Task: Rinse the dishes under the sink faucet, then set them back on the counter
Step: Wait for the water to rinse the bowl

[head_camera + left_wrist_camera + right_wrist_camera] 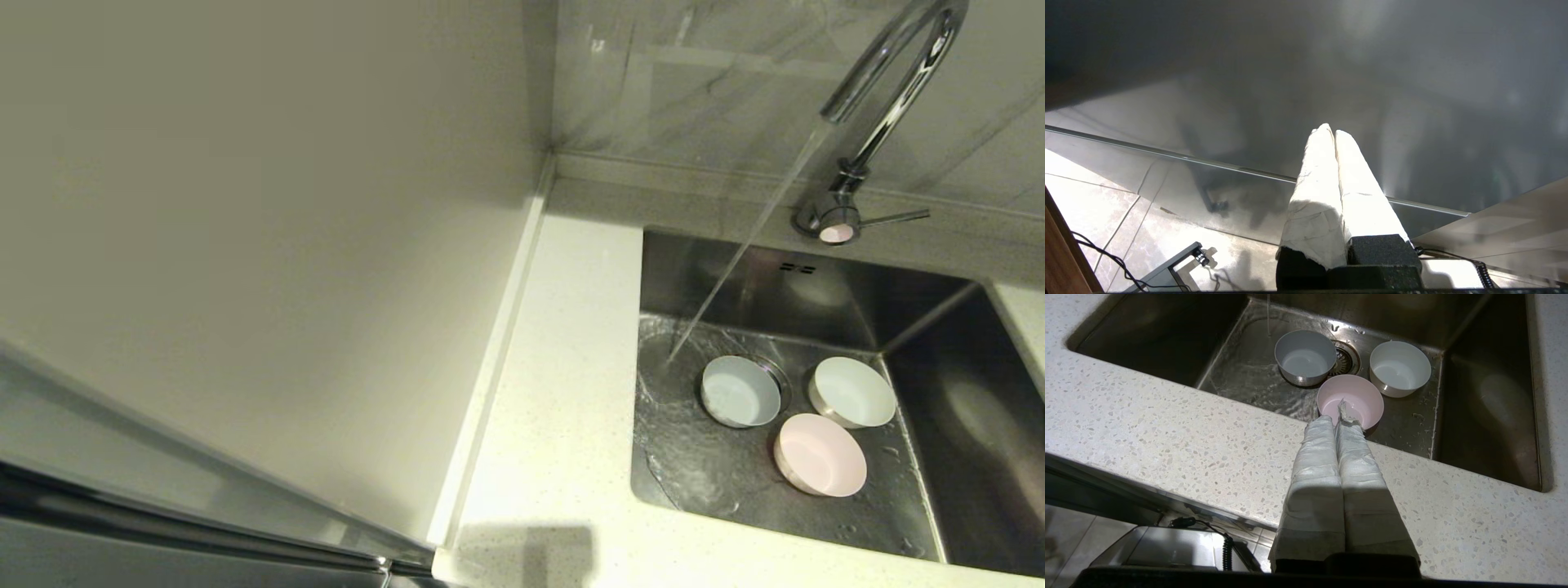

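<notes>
Three dishes stand upright on the floor of the steel sink [939, 359]: a pale blue-grey bowl [740, 392] over the drain, a whitish-mint bowl [853, 392] and a pale pink bowl [820, 454]. The chrome faucet [886, 98] runs; its stream lands left of the blue-grey bowl. My right gripper [1336, 421] is shut and empty, hovering over the counter [1167, 428] at the sink's front edge, pointing at the pink bowl [1357, 398]. My left gripper [1332, 131] is shut, parked low beside a steel panel. Neither gripper shows in the head view.
The speckled counter [555, 425] runs left of and in front of the sink. A cream wall panel [245, 245] rises at the left and a marble backsplash [694, 82] behind. The drain strainer [1344, 362] lies partly under the blue-grey bowl [1305, 356].
</notes>
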`<state>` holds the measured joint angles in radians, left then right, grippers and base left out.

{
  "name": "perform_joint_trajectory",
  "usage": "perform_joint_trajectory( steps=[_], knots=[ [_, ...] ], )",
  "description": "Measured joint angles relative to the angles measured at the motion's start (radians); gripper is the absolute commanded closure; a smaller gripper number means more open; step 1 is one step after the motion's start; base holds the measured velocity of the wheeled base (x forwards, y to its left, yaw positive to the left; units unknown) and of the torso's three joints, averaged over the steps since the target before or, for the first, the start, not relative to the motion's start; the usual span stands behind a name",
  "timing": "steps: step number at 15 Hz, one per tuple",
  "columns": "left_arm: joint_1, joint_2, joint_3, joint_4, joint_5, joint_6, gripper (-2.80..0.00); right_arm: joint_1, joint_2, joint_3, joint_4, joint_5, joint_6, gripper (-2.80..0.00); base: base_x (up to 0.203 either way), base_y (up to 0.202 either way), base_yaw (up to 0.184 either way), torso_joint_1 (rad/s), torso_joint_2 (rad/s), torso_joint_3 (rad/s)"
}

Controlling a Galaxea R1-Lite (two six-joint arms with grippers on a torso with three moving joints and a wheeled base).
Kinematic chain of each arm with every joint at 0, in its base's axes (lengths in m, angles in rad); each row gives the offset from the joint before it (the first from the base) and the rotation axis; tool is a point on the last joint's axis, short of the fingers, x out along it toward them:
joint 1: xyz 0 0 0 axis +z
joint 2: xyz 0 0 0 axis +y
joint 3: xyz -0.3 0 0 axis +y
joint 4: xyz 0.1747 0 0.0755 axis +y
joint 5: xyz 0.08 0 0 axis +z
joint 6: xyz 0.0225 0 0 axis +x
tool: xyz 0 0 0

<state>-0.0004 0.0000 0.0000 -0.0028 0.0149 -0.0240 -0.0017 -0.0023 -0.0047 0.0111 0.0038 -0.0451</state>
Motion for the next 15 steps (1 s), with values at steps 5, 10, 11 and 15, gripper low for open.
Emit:
perform_joint_trajectory(
  steps=[5, 10, 11, 15],
  knots=[
    [0.000, 0.000, 0.000, 0.000, 0.000, 0.000, 0.00, 0.000, 0.000, 0.000, 0.000, 0.000, 0.000, 0.00, 0.000, 0.000, 0.000, 0.000, 0.00, 0.000],
    [0.000, 0.000, 0.000, 0.000, 0.000, 0.000, 0.00, 0.000, 0.000, 0.000, 0.000, 0.000, 0.000, 0.00, 0.000, 0.000, 0.000, 0.000, 0.00, 0.000],
    [0.000, 0.000, 0.000, 0.000, 0.000, 0.000, 0.00, 0.000, 0.000, 0.000, 0.001, 0.000, 0.000, 0.00, 0.000, 0.000, 0.000, 0.000, 0.00, 0.000],
    [0.000, 0.000, 0.000, 0.000, 0.000, 0.000, 0.00, 0.000, 0.001, 0.000, 0.001, 0.000, 0.000, 0.00, 0.000, 0.000, 0.000, 0.000, 0.00, 0.000]
  ],
)
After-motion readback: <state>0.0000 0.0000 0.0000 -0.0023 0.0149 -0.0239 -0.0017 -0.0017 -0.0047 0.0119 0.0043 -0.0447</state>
